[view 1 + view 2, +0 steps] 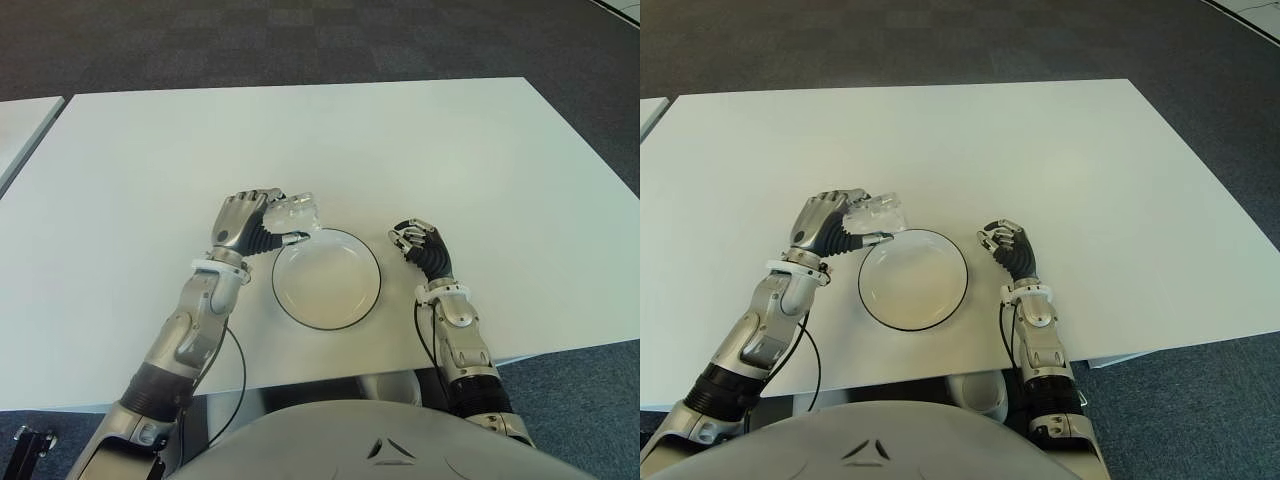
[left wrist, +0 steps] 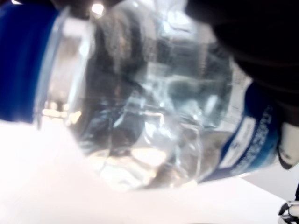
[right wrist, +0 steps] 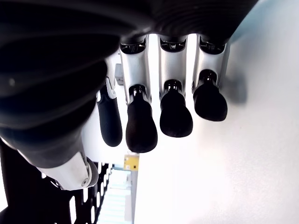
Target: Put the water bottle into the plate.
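A clear water bottle (image 1: 296,212) with a blue label and blue cap (image 2: 21,60) lies tilted in my left hand (image 1: 252,226), whose fingers are curled around it. It hangs just beyond the far left rim of the plate (image 1: 372,262), a white round plate with a dark edge near the table's front. The left wrist view is filled by the bottle (image 2: 154,107) close up. My right hand (image 1: 420,245) shows to the right of the plate, fingers (image 3: 175,112) curled and holding nothing.
The white table (image 1: 300,140) stretches wide behind and to both sides of the plate. A second white table edge (image 1: 20,125) shows at the far left. Dark carpet lies beyond.
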Robot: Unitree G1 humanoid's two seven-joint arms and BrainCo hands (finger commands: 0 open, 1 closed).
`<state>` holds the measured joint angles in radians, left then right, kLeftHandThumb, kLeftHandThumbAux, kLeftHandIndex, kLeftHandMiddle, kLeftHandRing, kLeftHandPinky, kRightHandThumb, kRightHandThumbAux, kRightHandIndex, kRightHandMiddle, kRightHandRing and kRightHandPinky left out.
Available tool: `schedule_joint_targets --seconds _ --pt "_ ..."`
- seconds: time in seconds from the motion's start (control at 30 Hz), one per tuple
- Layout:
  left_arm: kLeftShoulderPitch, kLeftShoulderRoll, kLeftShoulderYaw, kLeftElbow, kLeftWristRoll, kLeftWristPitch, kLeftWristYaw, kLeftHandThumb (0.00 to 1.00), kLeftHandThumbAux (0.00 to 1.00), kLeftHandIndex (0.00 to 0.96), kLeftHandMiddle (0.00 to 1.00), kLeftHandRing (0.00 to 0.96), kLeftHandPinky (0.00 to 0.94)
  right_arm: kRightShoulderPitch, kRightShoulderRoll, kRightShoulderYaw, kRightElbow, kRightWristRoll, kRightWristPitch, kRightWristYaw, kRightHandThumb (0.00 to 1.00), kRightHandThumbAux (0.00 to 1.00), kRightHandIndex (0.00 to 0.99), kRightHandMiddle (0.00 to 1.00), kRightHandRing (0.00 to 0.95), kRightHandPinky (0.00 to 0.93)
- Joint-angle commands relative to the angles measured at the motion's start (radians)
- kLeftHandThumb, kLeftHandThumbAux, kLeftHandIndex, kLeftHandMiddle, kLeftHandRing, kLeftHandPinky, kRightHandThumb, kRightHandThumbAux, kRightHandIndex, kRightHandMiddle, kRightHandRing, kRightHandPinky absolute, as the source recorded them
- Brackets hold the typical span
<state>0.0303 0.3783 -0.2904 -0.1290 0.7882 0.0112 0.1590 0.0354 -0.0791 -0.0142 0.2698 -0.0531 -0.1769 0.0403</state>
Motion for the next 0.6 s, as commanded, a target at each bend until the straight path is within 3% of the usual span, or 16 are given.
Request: schedule_joint_targets --seconds 0.03,0.17,0.2,0.3,0.47,0.6 --pt "-0.046 -0.017 -0.056 0.009 0.034 -0.012 -0.050 0.853 0.668 0.401 0.526 0.775 0.229 0.024 0.000 0.008 0.027 -0.002 0.020 0.005 0.697 0.733 0.436 0.765 0.759 0.751" --pt "-0.079 -0.035 -0.111 0.053 0.061 -0.012 -0.079 0.853 0.667 0.402 0.529 0.783 0.357 0.025 -0.003 0.008 0.028 0.001 0.015 0.010 0.697 0.733 0.436 0.765 0.759 0.755" --pt "-0.089 -0.039 -0.125 0.066 0.067 -0.012 -0.089 0.853 0.668 0.401 0.530 0.791 0.503 0.024 -0.003 0.007 0.029 0.003 0.013 0.011 0.697 0.733 0.436 0.767 0.760 0.759" --pt "-0.107 -0.046 -0.147 0.094 0.069 -0.013 -0.107 0.852 0.668 0.400 0.530 0.804 0.665 0.024 -0.004 0.007 0.029 0.002 0.013 0.011 0.697 0.733 0.436 0.768 0.762 0.761" --pt "-0.133 -0.058 -0.173 0.153 0.061 -0.029 -0.116 0.852 0.668 0.399 0.531 0.811 0.742 0.023 -0.005 0.007 0.027 0.002 0.020 0.012 0.697 0.733 0.436 0.768 0.762 0.757" --pt "-0.191 -0.090 -0.224 0.354 0.058 -0.092 -0.076 0.851 0.669 0.398 0.531 0.819 0.767 0.021 -0.006 0.003 0.032 0.007 0.024 0.016 0.697 0.733 0.436 0.764 0.758 0.744"
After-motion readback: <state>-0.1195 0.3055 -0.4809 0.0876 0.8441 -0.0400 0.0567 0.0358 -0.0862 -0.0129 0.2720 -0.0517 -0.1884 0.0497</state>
